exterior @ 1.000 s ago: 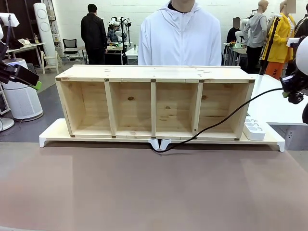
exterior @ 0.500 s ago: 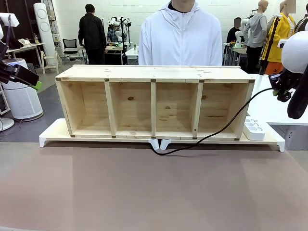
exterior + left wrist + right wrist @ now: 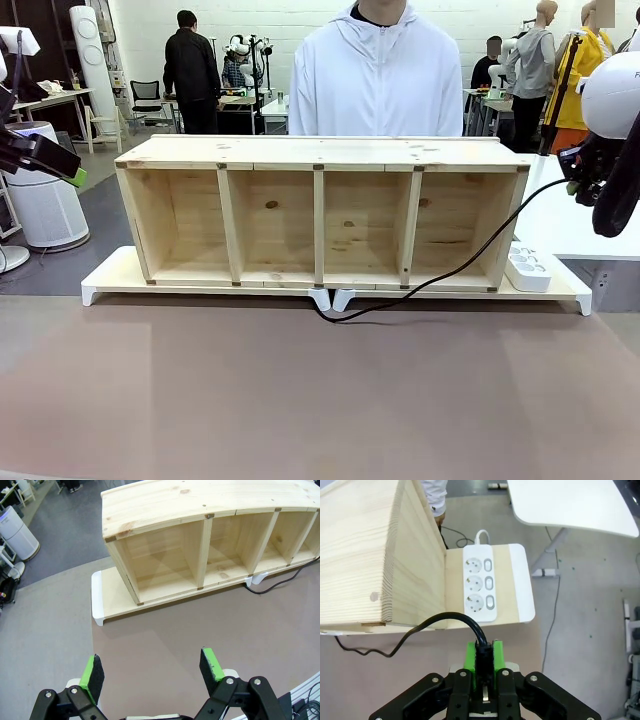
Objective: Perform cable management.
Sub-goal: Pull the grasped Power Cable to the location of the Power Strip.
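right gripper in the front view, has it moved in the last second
Yes. The right gripper, shut on the cable, has shifted left and slightly up, closer to the right end of the wooden shelf.

No legible text, label, brand, number or sign on any surface.

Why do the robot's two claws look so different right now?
The left gripper is open, spread wide; the right gripper is shut tight. The left gripper holds nothing and faces the bare table; the right gripper pinches the cable, with the power strip ahead of it. Both are black with green pads.
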Robot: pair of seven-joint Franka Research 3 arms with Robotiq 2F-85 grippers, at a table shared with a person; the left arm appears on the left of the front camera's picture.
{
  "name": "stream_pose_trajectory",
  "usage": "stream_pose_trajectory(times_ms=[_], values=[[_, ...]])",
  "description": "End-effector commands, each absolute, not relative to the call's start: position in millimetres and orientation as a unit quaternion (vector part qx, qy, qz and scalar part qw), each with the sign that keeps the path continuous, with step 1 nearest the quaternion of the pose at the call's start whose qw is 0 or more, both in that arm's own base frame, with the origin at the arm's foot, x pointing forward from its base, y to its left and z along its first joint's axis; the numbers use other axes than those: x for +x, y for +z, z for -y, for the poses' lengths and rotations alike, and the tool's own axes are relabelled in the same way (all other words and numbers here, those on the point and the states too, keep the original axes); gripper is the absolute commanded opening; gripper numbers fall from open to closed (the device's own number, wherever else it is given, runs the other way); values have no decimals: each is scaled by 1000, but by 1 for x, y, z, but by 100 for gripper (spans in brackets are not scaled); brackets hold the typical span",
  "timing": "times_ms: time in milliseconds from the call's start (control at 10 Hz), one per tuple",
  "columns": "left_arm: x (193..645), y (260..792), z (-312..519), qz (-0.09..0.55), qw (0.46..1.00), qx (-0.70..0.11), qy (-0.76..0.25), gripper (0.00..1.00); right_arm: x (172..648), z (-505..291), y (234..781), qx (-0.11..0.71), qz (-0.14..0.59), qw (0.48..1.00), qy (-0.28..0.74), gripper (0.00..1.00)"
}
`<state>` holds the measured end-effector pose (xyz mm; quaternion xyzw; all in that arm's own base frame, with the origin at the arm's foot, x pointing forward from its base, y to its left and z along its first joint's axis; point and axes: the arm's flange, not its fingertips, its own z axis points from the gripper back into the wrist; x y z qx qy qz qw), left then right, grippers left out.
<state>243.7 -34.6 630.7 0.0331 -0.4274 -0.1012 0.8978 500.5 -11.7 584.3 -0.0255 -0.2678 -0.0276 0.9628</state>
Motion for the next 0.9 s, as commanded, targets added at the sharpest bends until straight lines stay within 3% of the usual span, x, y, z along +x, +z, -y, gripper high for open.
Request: stream_pose_trajectory(times_ms=[0, 800], values=[[245, 631, 35, 431, 896, 32, -100, 100, 502, 13, 581, -26, 265, 963, -25, 16], [245, 631, 35, 431, 896, 32, -100, 100, 539, 18, 575, -13, 256, 966, -21, 16]])
